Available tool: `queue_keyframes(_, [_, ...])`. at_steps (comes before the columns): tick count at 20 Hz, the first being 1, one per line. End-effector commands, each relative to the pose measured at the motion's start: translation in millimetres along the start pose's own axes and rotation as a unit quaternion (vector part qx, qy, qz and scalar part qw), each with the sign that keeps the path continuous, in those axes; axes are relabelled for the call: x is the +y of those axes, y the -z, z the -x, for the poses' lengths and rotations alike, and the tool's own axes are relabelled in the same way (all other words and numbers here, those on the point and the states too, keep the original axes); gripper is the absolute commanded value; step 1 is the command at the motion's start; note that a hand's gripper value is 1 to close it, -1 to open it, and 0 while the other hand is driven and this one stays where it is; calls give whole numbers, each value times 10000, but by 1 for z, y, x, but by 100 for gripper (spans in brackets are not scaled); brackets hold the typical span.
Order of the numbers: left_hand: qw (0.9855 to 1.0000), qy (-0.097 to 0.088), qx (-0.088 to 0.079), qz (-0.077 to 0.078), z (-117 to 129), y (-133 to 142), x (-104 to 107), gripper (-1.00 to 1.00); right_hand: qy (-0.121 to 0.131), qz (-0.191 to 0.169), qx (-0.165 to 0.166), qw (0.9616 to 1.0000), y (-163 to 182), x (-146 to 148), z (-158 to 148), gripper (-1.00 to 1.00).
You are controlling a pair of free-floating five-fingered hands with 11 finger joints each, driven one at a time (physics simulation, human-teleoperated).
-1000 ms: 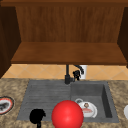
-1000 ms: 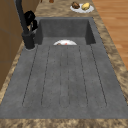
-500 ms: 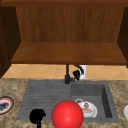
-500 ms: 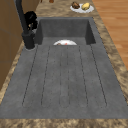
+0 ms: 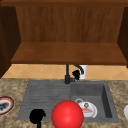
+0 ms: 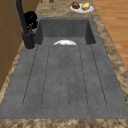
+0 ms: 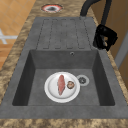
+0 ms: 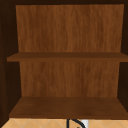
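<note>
A simulated kitchen: a speckled stone tabletop (image 5: 15, 86) carries a dark grey sink (image 5: 45, 93), with an open wooden wall cabinet (image 5: 67, 53) hanging above it.

Going from the left in the front view, a red-rimmed plate (image 5: 5, 105) lies on the tabletop at the sink's 9 o'clock. The left hand (image 5: 37, 116) hangs idle over the ribbed drainboard at about 7 o'clock; I cannot tell if it is clenched or released. A red ball (image 5: 67, 114) sits at 6 o'clock, in front of the sink's front rim. The black faucet (image 5: 67, 75) rises from the back rim at 12 o'clock. The right hand (image 5: 76, 74) is just beside it, at the faucet's 3 o'clock. The right side view shows this hand close against the faucet's column, but not if it is grasping the faucet or is merely next to it.

In the basin, at about 4 o'clock, a white plate (image 7: 62, 87) holds a reddish strip of food and a small brown piece, beside the drain. Another plate of food (image 6: 81, 7) rests on the tabletop past the basin.

In my judgement, work at the faucet goes best if the right hand seats squarely on the part it means to move. It should move slowly, with small motions, and stay below the cabinet's lowest shelf.
</note>
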Motion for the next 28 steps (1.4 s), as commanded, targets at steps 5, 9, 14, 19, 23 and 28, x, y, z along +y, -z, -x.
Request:
queue_keyframes(5, [10000, 0, 0, 0, 0, 0, 0, 0, 22, 30, 209, 9998, 1, -13, -35, 100])
queue_keyframes(9, [10000, 0, 0, 0, 0, 0, 0, 0, -177, 95, 384, 9991, 0, -13, -41, 100])
queue_keyframes(14, [10000, 0, 0, 0, 0, 0, 0, 0, -354, 150, 715, 9967, -3, -13, -50, 100])
queue_keyframes(19, [10000, 0, 0, 0, 0, 0, 0, 0, -774, 143, 1185, 9898, -4, -15, -63, 100])
queue_keyframes(23, [10000, 0, 0, 0, 0, 0, 0, 0, -951, 9, 1766, 9797, -6, -21, -78, 100])
queue_keyframes(28, [10000, 0, 0, 0, 0, 0, 0, 0, -980, -184, 2393, 9658, -9, -21, -89, 100])
